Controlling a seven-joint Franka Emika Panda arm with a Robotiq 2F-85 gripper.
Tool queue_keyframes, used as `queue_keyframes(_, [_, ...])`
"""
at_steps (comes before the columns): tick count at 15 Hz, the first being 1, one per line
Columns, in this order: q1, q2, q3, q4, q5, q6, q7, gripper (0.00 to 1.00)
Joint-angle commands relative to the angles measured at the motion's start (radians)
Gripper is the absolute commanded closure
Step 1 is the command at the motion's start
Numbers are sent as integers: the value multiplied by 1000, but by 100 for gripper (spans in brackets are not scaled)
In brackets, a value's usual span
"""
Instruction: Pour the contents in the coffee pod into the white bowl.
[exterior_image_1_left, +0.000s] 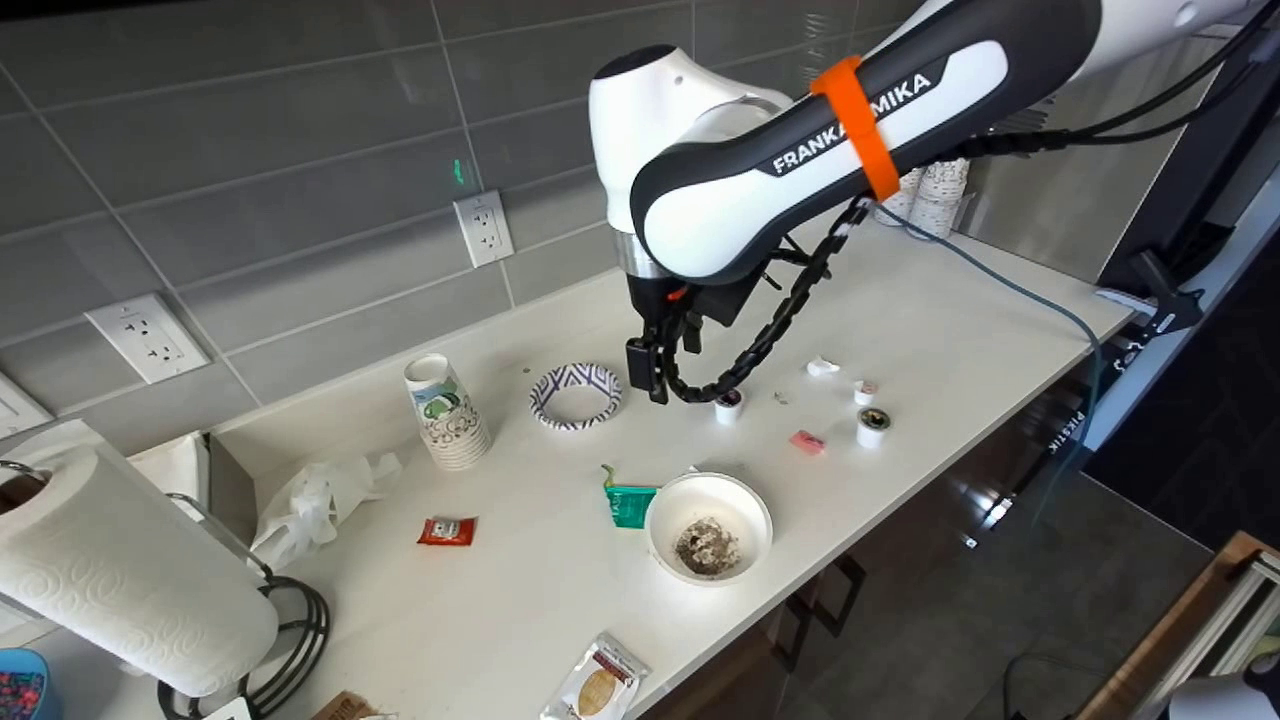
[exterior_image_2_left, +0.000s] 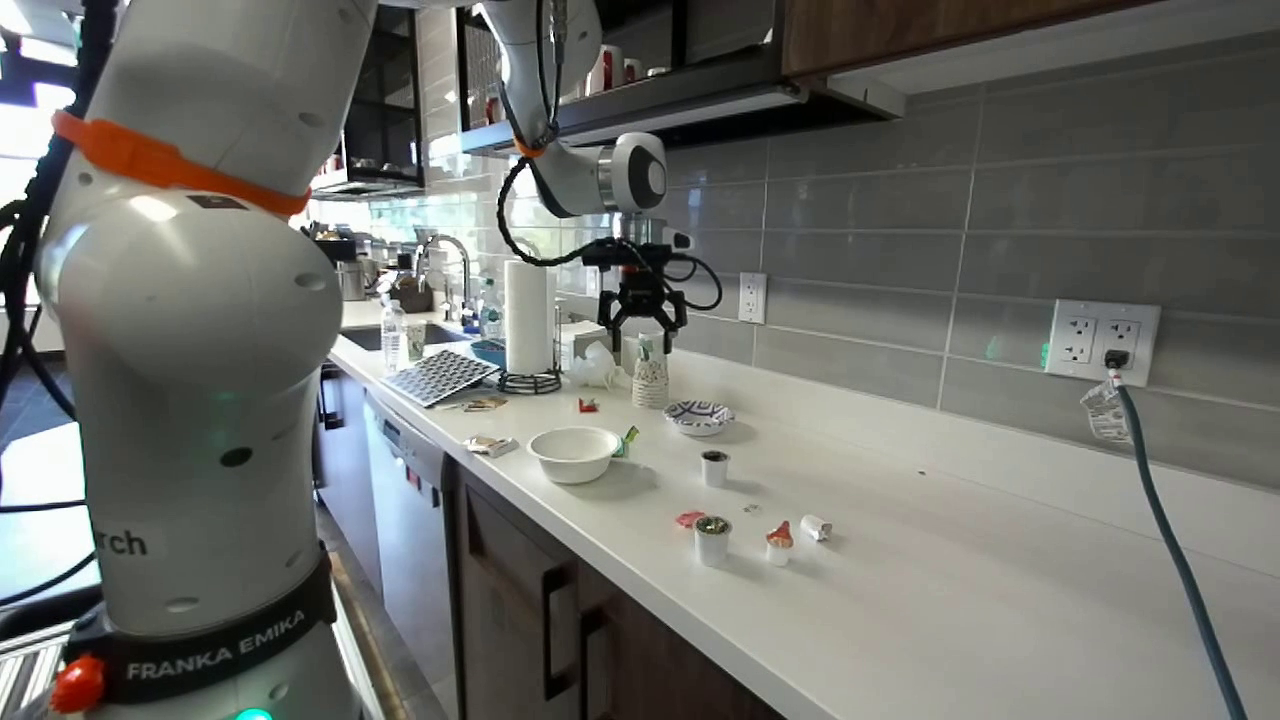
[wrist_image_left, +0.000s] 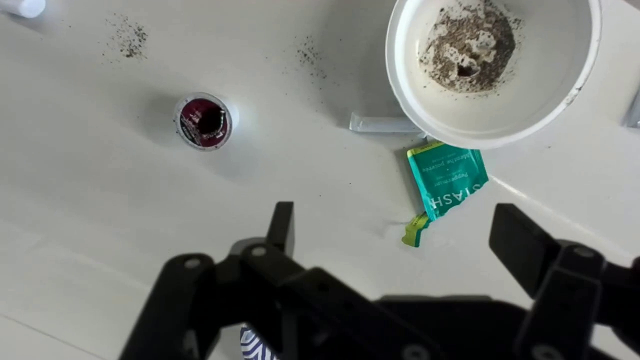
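Observation:
The white bowl (wrist_image_left: 550, 65) rests on the counter and shows in all views; dark brown grounds mixed with pale bits lie in its bottom. A coffee pod (wrist_image_left: 203, 122) with a punctured dark red lid stands upright, apart from the bowl. In an exterior view another upright pod (exterior_image_2_left: 712, 545), with dark contents at its top, sits nearer the counter's front edge. My gripper (wrist_image_left: 395, 207) points down above the counter, its jaws wide apart and nothing between them. In an exterior view the gripper (exterior_image_2_left: 641, 352) hangs higher than the bowl.
Near the bowl lies a torn green tea packet (wrist_image_left: 447, 175). A blue-patterned bowl (exterior_image_1_left: 575, 420) and stacked paper cups (exterior_image_1_left: 450, 425) stand toward the wall. Also around are a small pod with a torn lid (exterior_image_2_left: 779, 548), a white tipped piece (exterior_image_2_left: 816, 527) and paper towels (exterior_image_1_left: 130, 570).

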Motion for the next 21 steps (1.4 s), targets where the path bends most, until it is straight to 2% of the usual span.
queue_keyframes(1, [23, -1, -24, 4, 9, -2, -6, 0])
queue_keyframes(10, [65, 138, -57, 141, -49, -108, -35, 0])
queue_keyframes(17, [106, 284, -108, 302, -155, -255, -64, 0])
queue_keyframes(21, [126, 372, -126, 393, -208, -300, -105, 0])
